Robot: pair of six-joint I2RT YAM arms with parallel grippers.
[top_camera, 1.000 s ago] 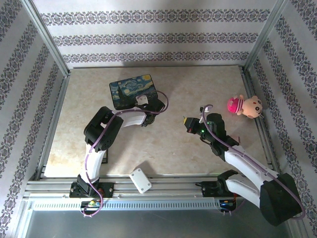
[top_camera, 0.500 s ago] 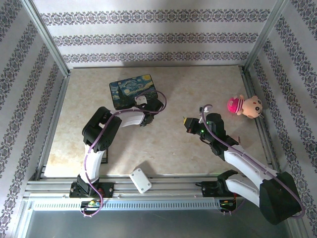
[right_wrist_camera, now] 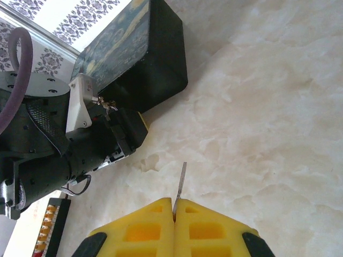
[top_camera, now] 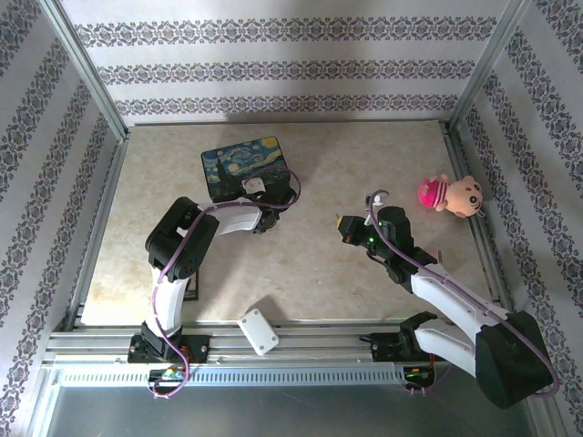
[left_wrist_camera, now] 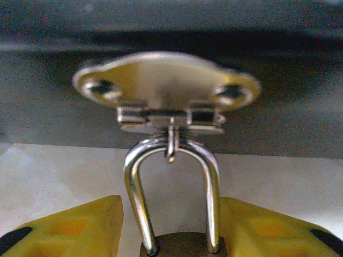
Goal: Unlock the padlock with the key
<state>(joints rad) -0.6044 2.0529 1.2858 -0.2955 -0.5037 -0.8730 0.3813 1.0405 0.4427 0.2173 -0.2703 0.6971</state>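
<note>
The padlock (left_wrist_camera: pixel 182 247) hangs by its silver shackle (left_wrist_camera: pixel 210 176) from the metal latch (left_wrist_camera: pixel 161 80) on the front of the starry-night box (top_camera: pixel 246 164). My left gripper (left_wrist_camera: pixel 171 203) is closing on the brass padlock body, with a yellow finger (left_wrist_camera: pixel 75 225) on each side. In the top view the left gripper (top_camera: pixel 259 197) sits against the box's front. My right gripper (right_wrist_camera: pixel 174 202) is shut on the key (right_wrist_camera: pixel 182 179). The key's thin blade sticks out past the fingertips, above the table. The right gripper (top_camera: pixel 344 226) is well to the right of the box.
A pink plush toy (top_camera: pixel 451 194) lies at the right edge of the table. A small white box (top_camera: pixel 258 330) sits on the near rail. A striped bar (right_wrist_camera: pixel 51 225) lies by the left arm. Bare marble tabletop (top_camera: pixel 310 264) lies between the arms.
The left gripper has shifted slightly left along the box front and its jaws have narrowed onto the padlock. The right arm holds still with the key.
</note>
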